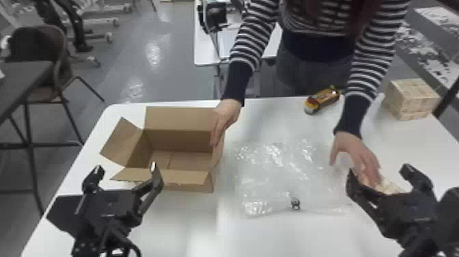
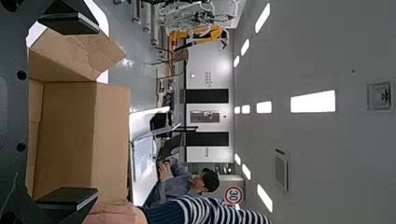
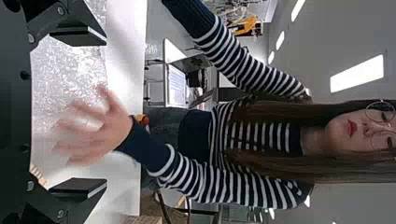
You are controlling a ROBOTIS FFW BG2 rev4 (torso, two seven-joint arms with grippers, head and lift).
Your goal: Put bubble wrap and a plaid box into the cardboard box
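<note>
Looks like the setup stage, packing not begun: bare floor inside the cardboard box (image 1: 186, 159), at left of the table (image 1: 191, 225), flaps folded outward
Bubble wrap (image 1: 283, 174) spread flat in the middle, just right of the cardboard box, with a small dark item (image 1: 295, 203) at its near edge
2 candidates for the plaid box: larger block (image 1: 411, 99) at far right, smaller block (image 1: 389, 186) near right, partly hidden; cannot tell which to take
Yellow-brown packet (image 1: 322, 99) at the far edge, likely no part of this job
Left gripper (image 1: 125, 167) at near left, by the near flap, fingers wide apart, holding nothing
Right gripper (image 1: 378, 171) at near right, fingers also wide apart, empty
Person's hand (image 1: 227, 118) on the right side of the cardboard box; person's other hand (image 1: 357, 153) over the right edge of the wrap, close beyond the right gripper
Seems to call for a wait first, until clear of both hands
Then, by task order, go for the wrap: lower to an edge, pinch, lift, bring left over the opening, release deep inside
Expect a thin, slippery sheet, apt to trail over the right wall or snag on a flap; better gathered or folded before lowering
Leave the plaid box for last, gripped squarely across its sides and set down on the wrap
</note>
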